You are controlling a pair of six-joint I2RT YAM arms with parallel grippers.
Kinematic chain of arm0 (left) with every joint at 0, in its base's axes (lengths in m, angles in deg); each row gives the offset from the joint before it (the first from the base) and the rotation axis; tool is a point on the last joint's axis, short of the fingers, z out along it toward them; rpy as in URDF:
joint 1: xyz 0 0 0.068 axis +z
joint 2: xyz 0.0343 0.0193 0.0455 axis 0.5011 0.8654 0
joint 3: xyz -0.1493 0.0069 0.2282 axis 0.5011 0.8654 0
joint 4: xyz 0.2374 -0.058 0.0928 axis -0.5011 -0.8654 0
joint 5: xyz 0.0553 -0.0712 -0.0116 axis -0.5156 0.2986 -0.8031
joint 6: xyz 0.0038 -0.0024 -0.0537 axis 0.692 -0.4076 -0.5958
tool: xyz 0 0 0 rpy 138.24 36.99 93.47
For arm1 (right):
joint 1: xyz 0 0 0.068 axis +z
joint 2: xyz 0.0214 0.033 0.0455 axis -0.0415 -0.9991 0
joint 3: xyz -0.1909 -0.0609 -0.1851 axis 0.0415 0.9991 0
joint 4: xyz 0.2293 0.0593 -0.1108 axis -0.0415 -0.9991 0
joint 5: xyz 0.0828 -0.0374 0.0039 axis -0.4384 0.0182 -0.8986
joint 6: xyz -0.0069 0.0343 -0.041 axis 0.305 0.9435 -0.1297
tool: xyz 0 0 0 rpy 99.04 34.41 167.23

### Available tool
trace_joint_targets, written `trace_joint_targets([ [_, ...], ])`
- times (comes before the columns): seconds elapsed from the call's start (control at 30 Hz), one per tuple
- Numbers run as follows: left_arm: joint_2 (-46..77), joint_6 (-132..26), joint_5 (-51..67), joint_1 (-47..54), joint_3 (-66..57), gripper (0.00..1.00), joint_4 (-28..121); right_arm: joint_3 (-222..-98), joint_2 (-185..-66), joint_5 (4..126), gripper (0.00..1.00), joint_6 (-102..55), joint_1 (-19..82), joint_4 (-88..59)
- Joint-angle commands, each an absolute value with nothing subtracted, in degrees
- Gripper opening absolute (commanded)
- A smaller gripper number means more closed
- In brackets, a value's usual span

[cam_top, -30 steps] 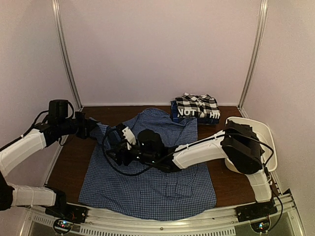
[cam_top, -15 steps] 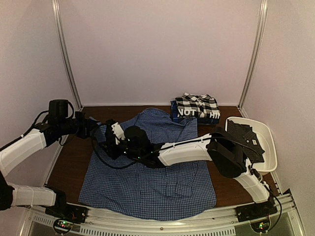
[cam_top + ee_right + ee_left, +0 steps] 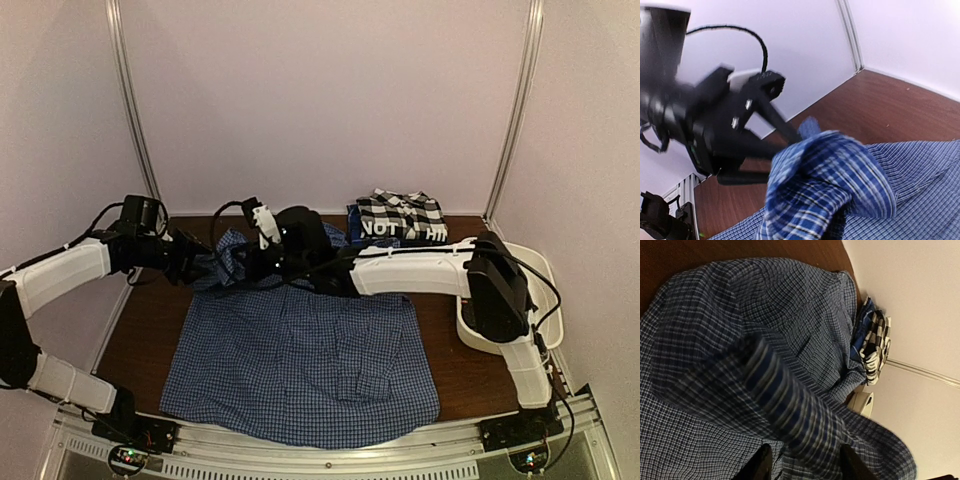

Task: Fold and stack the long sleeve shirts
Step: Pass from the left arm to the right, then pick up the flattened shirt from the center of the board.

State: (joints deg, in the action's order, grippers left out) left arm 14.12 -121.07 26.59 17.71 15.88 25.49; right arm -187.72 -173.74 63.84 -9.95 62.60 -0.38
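Observation:
The blue-and-white fine-check shirt [image 3: 310, 360] lies spread across the middle of the table. Its back-left part is raised in a bunch [image 3: 830, 170]. My right gripper [image 3: 243, 268] is shut on that bunch, with its fingers buried in the cloth in the right wrist view. My left gripper [image 3: 200, 265] faces it from the left, close by. Its fingers [image 3: 762, 465] stand apart with a fold of the shirt [image 3: 785, 405] running loosely between them. Folded at the back are the black-and-white check shirt [image 3: 400, 212] and, under it, the dark blue "NOT" shirt [image 3: 385, 230].
A white tub [image 3: 535, 270] stands at the right edge, partly behind my right arm. The right arm stretches across the back half of the table. The folded stack [image 3: 875, 340] sits against the back wall. Bare brown tabletop [image 3: 150, 320] shows left of the shirt.
My right gripper closed on the shirt's back-left part and lifted it toward the back. My left gripper opened from its grip there and shifted slightly right.

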Motion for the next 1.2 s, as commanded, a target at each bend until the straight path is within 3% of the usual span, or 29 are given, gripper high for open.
trace_joint_targets([
  [0.0,14.67,-103.45,26.83,17.94,14.35,0.57,16.05,-190.74,-169.04,60.52,0.00,-11.76,56.66,-7.06],
  [0.1,12.47,-97.80,22.95,17.83,16.15,0.69,11.38,-195.57,-169.78,58.99,0.00,-14.88,53.20,-12.48],
  [0.23,8.22,-92.31,16.25,17.45,19.22,0.75,5.00,-201.40,-171.11,57.19,0.00,-16.84,49.10,-17.36],
  [0.63,3.34,-94.96,4.29,10.38,28.89,0.73,-5.55,-215.12,-173.71,51.06,0.00,-18.49,41.20,-22.15],
  [0.87,-0.82,-95.82,6.29,7.15,33.00,0.70,-7.02,-216.18,-174.03,47.45,0.00,-18.72,39.80,-21.81],
  [1.17,-4.79,-97.70,7.81,2.84,35.93,0.59,-9.16,-215.40,-174.52,46.55,0.00,-18.48,39.69,-21.75],
])
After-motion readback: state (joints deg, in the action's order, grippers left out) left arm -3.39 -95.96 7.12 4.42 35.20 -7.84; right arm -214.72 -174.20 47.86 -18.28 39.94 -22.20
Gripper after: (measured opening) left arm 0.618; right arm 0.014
